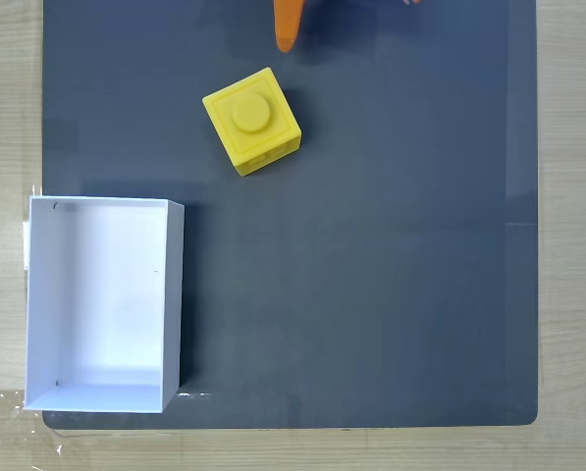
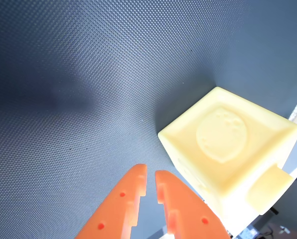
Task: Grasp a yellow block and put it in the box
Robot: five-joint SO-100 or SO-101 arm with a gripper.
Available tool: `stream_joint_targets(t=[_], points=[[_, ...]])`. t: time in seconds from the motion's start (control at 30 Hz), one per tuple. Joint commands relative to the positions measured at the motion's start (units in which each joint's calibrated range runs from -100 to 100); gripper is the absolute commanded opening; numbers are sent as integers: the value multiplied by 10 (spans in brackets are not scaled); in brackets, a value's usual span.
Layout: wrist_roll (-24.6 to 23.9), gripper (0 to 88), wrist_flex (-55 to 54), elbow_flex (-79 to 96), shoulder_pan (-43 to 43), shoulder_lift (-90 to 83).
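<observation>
Nowhere legible writing: yellow block (image 1: 252,122) beside nearly closed gripper (image 2: 151,175).

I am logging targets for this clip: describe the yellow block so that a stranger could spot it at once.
In the fixed view, find the dark mat on the wooden table. Above the white box at its lower left, near the mat's top edge, sits the yellow block, turned at an angle. It is the sole yellow thing, a cube with one round stud on top.

tool (image 2: 151,175) | orange fingers (image 2: 123,199) nearly closed; narrow gap; holding nothing
</observation>
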Motion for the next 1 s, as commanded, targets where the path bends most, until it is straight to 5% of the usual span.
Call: stream_joint_targets(t=[0.0,0.97], points=[[2,22,5,0,-1,-2],[1,22,-26,-5,0,24]])
